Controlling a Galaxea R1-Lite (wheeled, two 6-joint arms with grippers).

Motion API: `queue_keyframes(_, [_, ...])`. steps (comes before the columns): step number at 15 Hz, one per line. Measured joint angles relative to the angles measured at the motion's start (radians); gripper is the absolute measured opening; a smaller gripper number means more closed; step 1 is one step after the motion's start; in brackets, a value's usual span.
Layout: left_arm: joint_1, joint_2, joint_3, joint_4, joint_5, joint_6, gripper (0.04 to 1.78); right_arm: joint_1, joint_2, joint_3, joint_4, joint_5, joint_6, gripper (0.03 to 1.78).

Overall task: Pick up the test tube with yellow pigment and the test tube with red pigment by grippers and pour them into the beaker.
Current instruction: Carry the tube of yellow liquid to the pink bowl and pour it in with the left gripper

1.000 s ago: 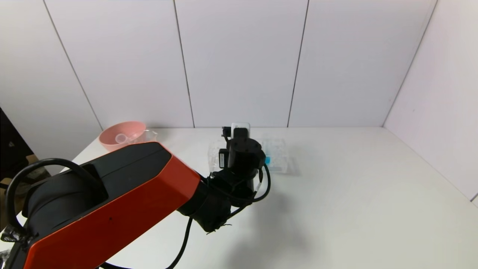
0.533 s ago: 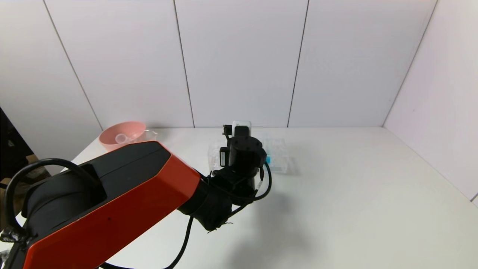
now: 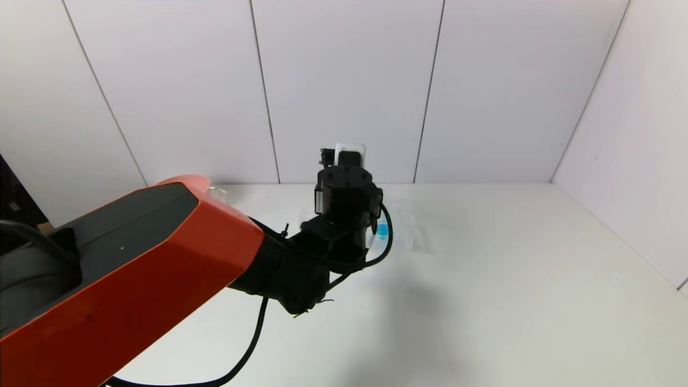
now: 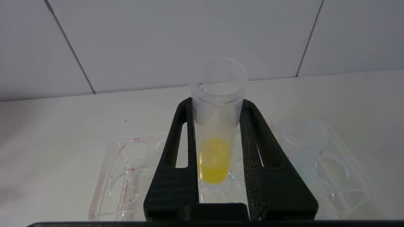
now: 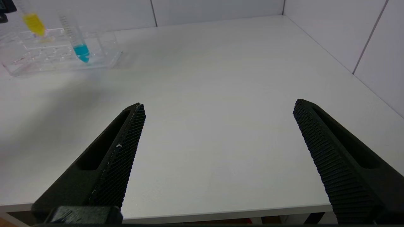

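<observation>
My left gripper (image 4: 217,104) is shut on the test tube with yellow pigment (image 4: 214,157) and holds it upright, its tip clear above the clear tube rack (image 4: 126,164). In the head view the left gripper (image 3: 346,177) hangs over the rack (image 3: 403,228) at the table's back middle. The held tube also shows in the right wrist view (image 5: 33,22). My right gripper (image 5: 219,104) is open and empty, well above the table's front edge. A sliver of the beaker (image 3: 219,191) shows behind the left arm. The test tube with red pigment is out of view.
A blue-liquid tube (image 5: 81,52) stands in the rack (image 5: 104,60), also seen in the head view (image 3: 382,230). The pink bowl at the back left is almost wholly hidden by my left arm. White walls close the table's back and right sides.
My left gripper has risen with the yellow tube, lifting it up out of the rack. The left arm now covers the pink bowl.
</observation>
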Motion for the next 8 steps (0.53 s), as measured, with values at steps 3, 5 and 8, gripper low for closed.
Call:
queue_keyframes(3, [0.000,-0.053,-0.009,0.047,-0.004,0.003,0.42,0.000,0.000,0.000,0.000,0.000,0.000,1.71])
queue_keyframes(5, [0.000,-0.082,-0.005,0.059,-0.006,0.003,0.42,0.000,0.000,0.000,0.000,0.000,0.000,1.71])
queue_keyframes(8, [0.000,-0.151,0.030,0.107,-0.051,0.002,0.42,0.000,0.000,0.000,0.000,0.000,0.000,1.71])
